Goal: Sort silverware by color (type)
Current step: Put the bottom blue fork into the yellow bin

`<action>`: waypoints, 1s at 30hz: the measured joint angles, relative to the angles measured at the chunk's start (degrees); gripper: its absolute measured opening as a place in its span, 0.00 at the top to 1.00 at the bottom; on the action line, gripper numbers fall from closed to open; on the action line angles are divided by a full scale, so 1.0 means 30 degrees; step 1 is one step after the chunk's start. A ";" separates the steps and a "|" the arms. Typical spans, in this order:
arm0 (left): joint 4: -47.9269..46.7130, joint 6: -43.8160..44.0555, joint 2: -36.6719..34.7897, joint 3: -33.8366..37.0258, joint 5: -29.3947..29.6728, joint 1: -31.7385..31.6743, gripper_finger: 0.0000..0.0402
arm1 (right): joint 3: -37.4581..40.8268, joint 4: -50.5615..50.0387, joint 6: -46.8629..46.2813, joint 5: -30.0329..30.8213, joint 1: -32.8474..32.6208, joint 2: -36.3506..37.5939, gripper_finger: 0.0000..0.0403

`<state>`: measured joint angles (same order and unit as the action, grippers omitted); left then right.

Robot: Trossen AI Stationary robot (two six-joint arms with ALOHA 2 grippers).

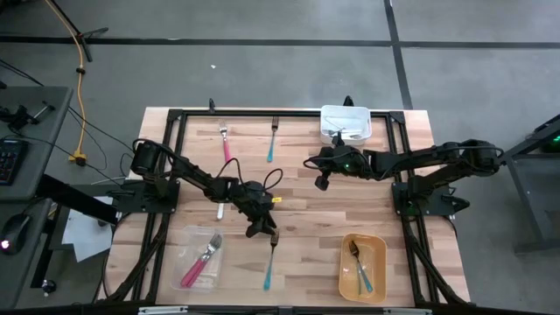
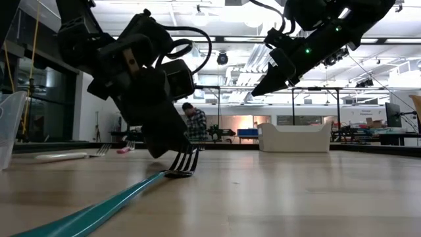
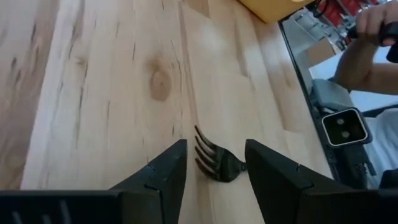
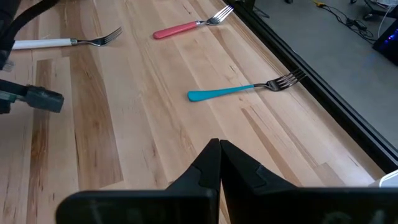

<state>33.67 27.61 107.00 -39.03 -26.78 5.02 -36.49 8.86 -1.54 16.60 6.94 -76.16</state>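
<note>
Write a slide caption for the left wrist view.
Left gripper, jaws open, straddles a fork's head on the table.

the teal fork [image 3: 214, 163] shows only its tines in the left wrist view; the fingers [image 3: 163, 177] hide its handle.

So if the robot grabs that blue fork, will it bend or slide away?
Probably no bending: the teal fork has metal tines and a solid-looking handle, so it should stay stiff. It may skate a little, since it lies flat on the smooth wooden table. It is thin and low, so the open left tool, straddling the tines, might struggle to pinch it.
</note>
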 joint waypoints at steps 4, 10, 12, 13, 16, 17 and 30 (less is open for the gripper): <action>0.0007 0.0084 0.0000 0.0000 0.0019 -0.0022 0.53 | 0.0000 0.0000 0.0000 0.0000 0.0000 0.0000 1.00; -0.0368 -0.0410 0.0000 0.0000 0.0093 -0.0007 0.47 | 0.0000 0.0007 0.0003 0.0000 0.0000 0.0000 1.00; -0.0368 -0.0435 0.0007 0.0000 0.0100 0.0001 0.47 | -0.0007 0.0007 0.0007 0.0000 0.0000 0.0000 1.00; -0.0364 -0.0435 0.0007 0.0000 0.0100 0.0017 0.47 | -0.0007 0.0007 0.0007 0.0000 0.0000 0.0000 1.00; -0.0357 -0.0457 0.0007 0.0000 0.0108 0.0080 0.48 | -0.0007 0.0007 0.0007 0.0000 0.0000 0.0000 1.00; -0.0317 -0.0457 0.0007 0.0000 0.0100 0.0087 0.48 | -0.0007 0.0007 0.0007 0.0000 0.0000 0.0000 1.00; -0.0273 -0.0508 0.0007 -0.0007 0.0138 0.0102 0.49 | -0.0007 0.0029 0.0007 0.0000 0.0000 0.0000 1.00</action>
<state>32.85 26.09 107.02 -39.05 -26.37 5.32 -36.51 8.95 -1.52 16.60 6.94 -76.16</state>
